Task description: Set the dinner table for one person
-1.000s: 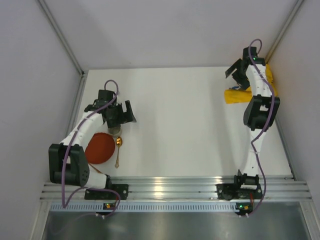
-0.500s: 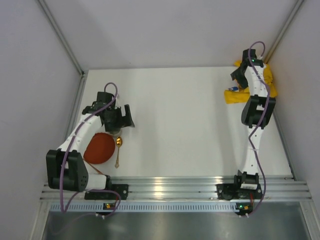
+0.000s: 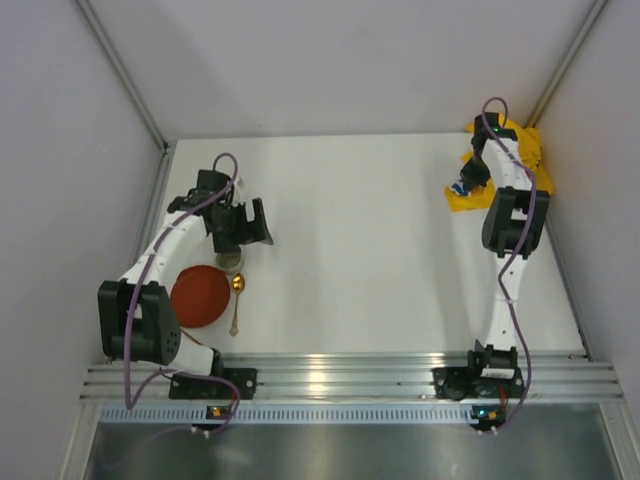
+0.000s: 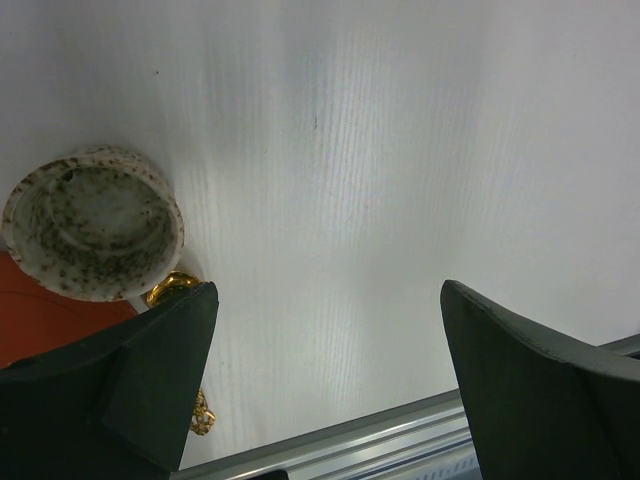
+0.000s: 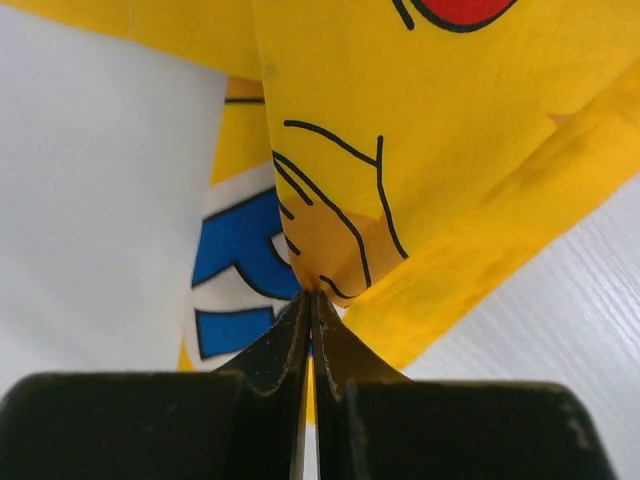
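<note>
Right gripper [image 5: 310, 296] pinches a fold of the yellow cloth [image 5: 400, 150] at the far right corner of the table [image 3: 360, 250]. Soft, light cloth, probably best taken by an edge. The table's rigid, nothing to grasp. Left gripper [image 4: 328, 300] spread wide, hovering beside the cup [image 4: 95, 225].

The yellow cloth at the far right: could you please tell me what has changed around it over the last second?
The right pincer, open above the yellow cloth before, moved onto it and has shut on a fold. The left pincer stays open over the speckled cup, barely shifted; the red plate and gold spoon have not moved.
</note>
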{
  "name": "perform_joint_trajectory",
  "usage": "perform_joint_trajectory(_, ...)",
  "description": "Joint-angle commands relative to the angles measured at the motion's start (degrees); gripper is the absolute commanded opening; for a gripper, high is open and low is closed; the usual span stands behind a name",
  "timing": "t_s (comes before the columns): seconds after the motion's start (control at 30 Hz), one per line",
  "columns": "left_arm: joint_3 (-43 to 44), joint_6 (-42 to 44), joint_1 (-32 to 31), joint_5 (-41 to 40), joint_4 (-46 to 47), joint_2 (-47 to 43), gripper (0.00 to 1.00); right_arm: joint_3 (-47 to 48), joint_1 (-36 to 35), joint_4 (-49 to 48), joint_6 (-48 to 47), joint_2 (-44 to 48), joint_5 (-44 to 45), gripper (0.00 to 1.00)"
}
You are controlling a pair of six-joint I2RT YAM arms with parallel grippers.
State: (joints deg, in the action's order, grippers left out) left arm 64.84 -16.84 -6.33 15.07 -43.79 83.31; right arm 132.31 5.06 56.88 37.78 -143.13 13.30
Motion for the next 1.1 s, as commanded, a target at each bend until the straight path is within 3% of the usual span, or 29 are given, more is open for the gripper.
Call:
perform_joint_trajectory(0.0,3.7,-0.8,-0.8,1.5,1.2,1.3,0.98,-5.3,-1.7,-1.7,-5.0,11.2,0.2,0.00)
perform_joint_trajectory(0.1,4.7,-1.7,-1.9,1.4,1.7,1.8,0.98,-13.9,-3.2,-2.8,-5.1,18.0,-3.1,0.00)
perform_joint_trajectory(0.33,7.1,-5.6,-8.6,0.1,4.5,4.1,0.98,-49.9,-14.1,-8.6,-4.3,44.0,-7.3,0.00)
perform_joint_trajectory(0.43,9.0,-7.1,-12.5,-0.4,6.0,6.9,0.98,-60.3,-16.3,-6.3,-4.0,56.3,-7.4,0.00)
perform_joint_trajectory(0.57,13.6,-8.2,-17.0,-0.1,6.9,11.5,0.98,-67.1,-14.0,5.6,-4.5,70.5,2.7,0.00)
perform_joint_trajectory(0.6,14.6,-8.4,-17.8,-0.1,7.0,12.5,0.98,-67.8,-11.2,6.6,-5.5,74.4,3.5,0.12)
perform_joint_trajectory(0.63,16.7,-8.5,-19.5,0.0,7.3,14.7,0.98,-68.4,-9.8,7.3,-7.2,75.4,3.6,0.42)
perform_joint_trajectory(0.67,17.8,-8.7,-20.3,0.0,7.8,15.9,0.98,-68.3,-7.9,8.4,-7.7,76.7,3.5,0.91)
perform_joint_trajectory(0.7,18.9,-8.8,-21.0,0.6,8.1,17.1,0.98,-68.2,-7.3,8.9,-8.1,76.9,3.5,1.00)
perform_joint_trajectory(0.87,30.0,-8.1,-27.6,3.0,8.1,27.9,0.98,-63.4,-6.5,11.1,-6.6,77.3,2.8,1.00)
perform_joint_trajectory(1.07,45.8,-9.2,-35.9,3.0,2.6,42.6,0.98,-64.6,-6.6,11.8,-6.2,80.5,-1.9,1.00)
